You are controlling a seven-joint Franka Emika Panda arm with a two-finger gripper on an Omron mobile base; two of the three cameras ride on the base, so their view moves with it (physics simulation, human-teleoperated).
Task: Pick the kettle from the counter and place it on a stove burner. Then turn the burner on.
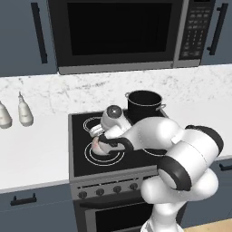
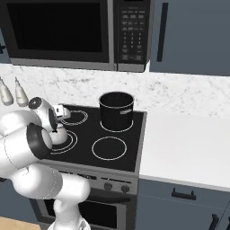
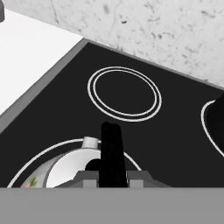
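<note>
The small cream-white kettle [image 1: 97,146] with reddish marks sits on the largest double-ring stove burner [image 1: 105,158] at the cooktop's front left. My gripper [image 1: 98,137] is directly over it, shut on its thin black handle. In the right base view the kettle [image 2: 59,136] peeks out behind my arm on the same burner [image 2: 70,143], with the gripper [image 2: 55,129] above it. The hand view looks down on the kettle's pale top [image 3: 65,170] and the burner ring [image 3: 39,157]; the kettle's black handle rises as one dark column between the grey gripper fingers. The rings are white, not red.
A tall black pot [image 1: 144,105] stands on the back right burner. A smaller double-ring circle [image 3: 124,92] lies behind the kettle, a single-ring circle [image 2: 109,148] at front right. Two pale shakers [image 1: 25,113] stand on the white counter [image 1: 31,154]. Knobs [image 1: 108,190] line the stove front.
</note>
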